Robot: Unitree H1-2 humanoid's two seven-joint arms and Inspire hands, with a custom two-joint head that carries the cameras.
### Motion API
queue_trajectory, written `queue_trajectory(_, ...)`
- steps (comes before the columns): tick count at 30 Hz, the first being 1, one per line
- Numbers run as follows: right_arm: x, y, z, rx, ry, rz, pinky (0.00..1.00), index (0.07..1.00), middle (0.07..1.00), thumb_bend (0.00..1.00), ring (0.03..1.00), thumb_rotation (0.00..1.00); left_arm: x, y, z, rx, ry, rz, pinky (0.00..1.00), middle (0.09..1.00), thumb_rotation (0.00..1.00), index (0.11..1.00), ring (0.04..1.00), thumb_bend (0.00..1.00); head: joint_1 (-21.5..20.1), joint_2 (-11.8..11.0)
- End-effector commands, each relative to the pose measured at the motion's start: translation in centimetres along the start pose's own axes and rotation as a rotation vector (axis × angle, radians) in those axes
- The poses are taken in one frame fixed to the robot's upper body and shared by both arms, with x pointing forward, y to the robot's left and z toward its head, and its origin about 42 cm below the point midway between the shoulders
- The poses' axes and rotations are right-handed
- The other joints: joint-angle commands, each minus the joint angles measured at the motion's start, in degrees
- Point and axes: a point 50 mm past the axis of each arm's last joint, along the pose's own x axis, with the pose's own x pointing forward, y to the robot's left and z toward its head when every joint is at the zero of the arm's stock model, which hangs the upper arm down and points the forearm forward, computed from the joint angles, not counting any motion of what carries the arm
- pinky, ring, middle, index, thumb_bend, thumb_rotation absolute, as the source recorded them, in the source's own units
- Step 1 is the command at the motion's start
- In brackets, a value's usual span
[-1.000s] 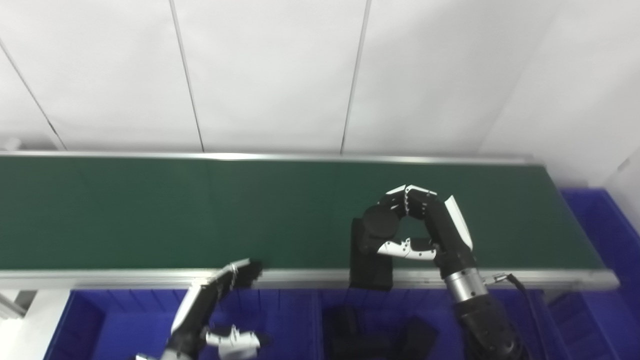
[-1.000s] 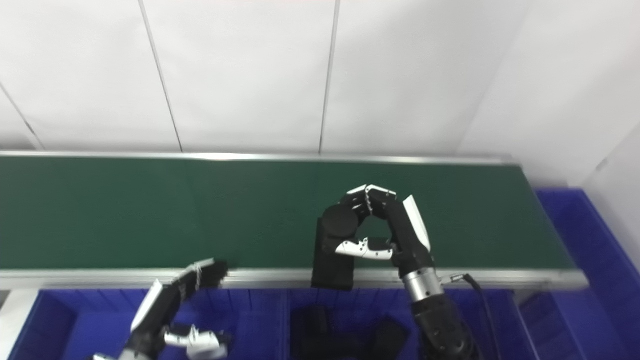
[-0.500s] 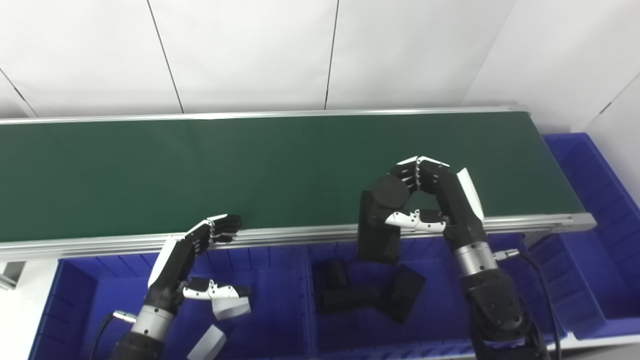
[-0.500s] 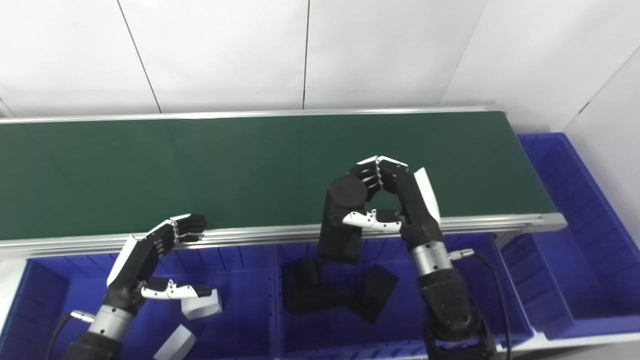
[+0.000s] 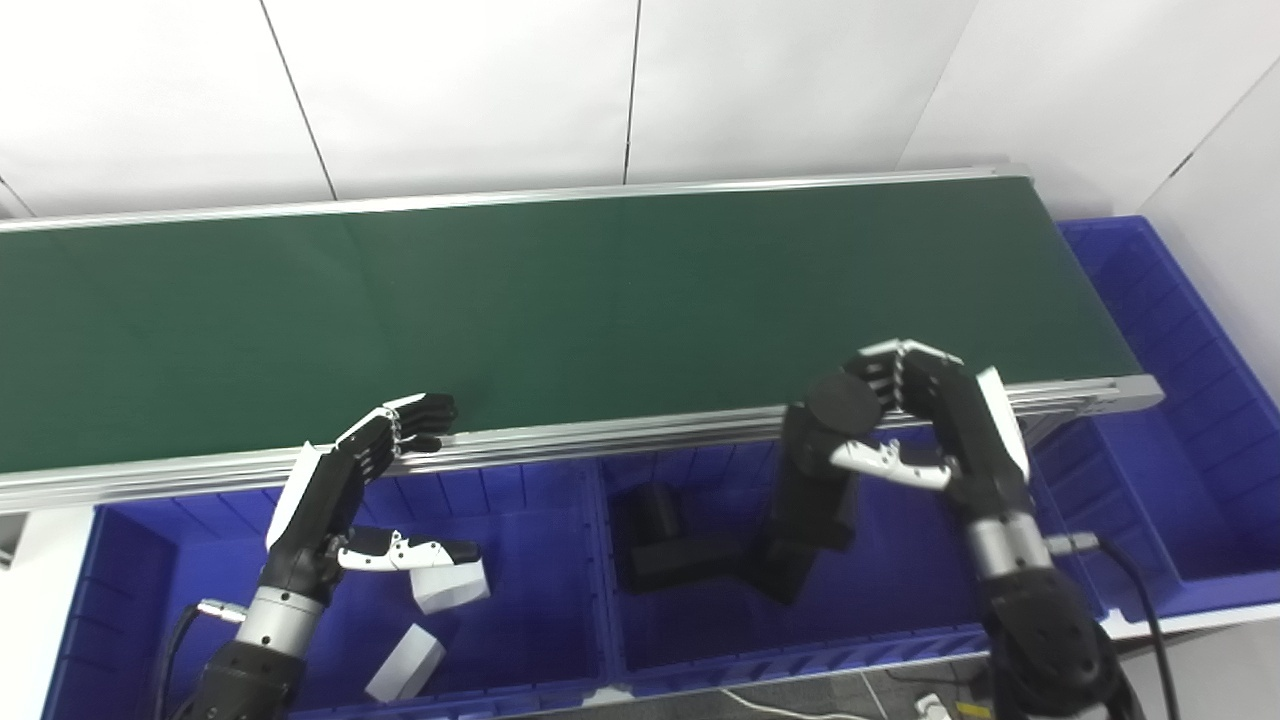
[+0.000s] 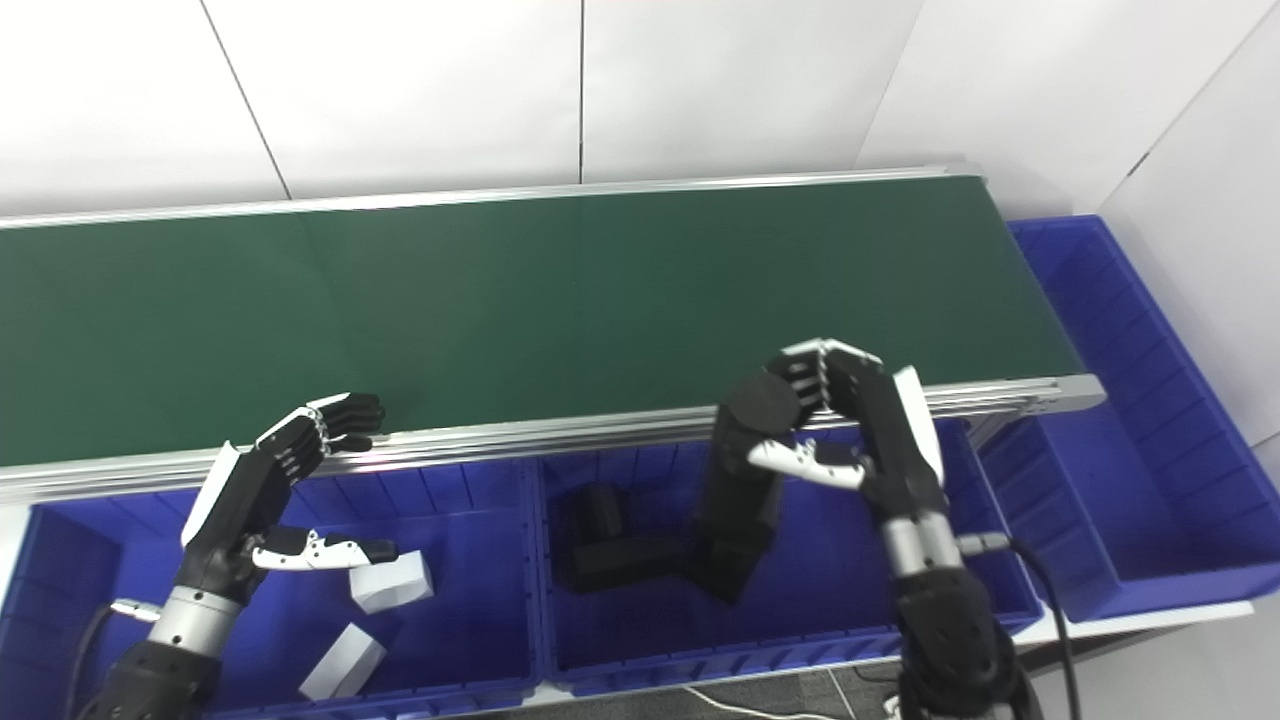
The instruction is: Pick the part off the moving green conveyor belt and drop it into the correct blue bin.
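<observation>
Both views look down from head height, facing 12 o'clock across the belt (image 5: 560,300) toward the white wall (image 5: 480,90). They sit side by side, so the right eye view shows everything shifted slightly toward 9 o'clock. Both share the belt's full width, the bins (image 6: 640,640) along the 6 o'clock edge, and both arms rising from there. The end bin (image 5: 1180,400) at 3 o'clock appears in both. The cameras stand fairly near.

Two white blocks (image 5: 448,586) (image 5: 405,664) lie in the leftmost compartment, near each other but apart. A white panelled wall (image 5: 480,90) stands behind, divided by thin dark seams.
</observation>
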Motion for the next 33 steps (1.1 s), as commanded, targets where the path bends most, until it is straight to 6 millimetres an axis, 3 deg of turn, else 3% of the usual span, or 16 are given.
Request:
queue_trajectory(1, -0.3, -1.2, 0.3, -0.008, -0.077, -0.036, 0.37, 0.501, 0.474, 0.52, 0.435, 0.0, 0.7, 0.2, 1.2, 0.004, -0.068, 0.012, 0.7, 0.761, 0.05, 0.758, 0.755, 0.95, -0.8, 0.1)
queue_trajectory(9, -1.8, -3.0, -2.7, -0.038, -0.02, -0.1, 0.38, 0.492, 0.481, 0.52, 0.442, 0.0, 0.6, 0.4, 1.0, -0.012, -0.067, 0.017, 0.71, 0.764, 0.01, 0.761, 0.761, 0.95, -2.1, -0.7)
queue_trajectory(21, -3.5, -5.0, -6.5, -0.085, 0.076, -0.176, 0.43, 0.468, 0.491, 0.52, 0.468, 0.0, 0.2, 0.8, 0.9, -0.023, -0.066, 0.019, 0.72, 0.761, 0.02, 0.758, 0.76, 0.95, -2.1, -1.1)
queue_trajectory(33, -3.6, -5.2, -7.0, -0.079, 0.091, -0.242, 0.4, 0.48, 0.485, 0.52, 0.458, 0.0, 0.1, 0.7, 0.8, -0.022, -0.061, 0.017, 0.7, 0.76, 0.01, 0.756, 0.757, 0.95, -1.5, -1.3)
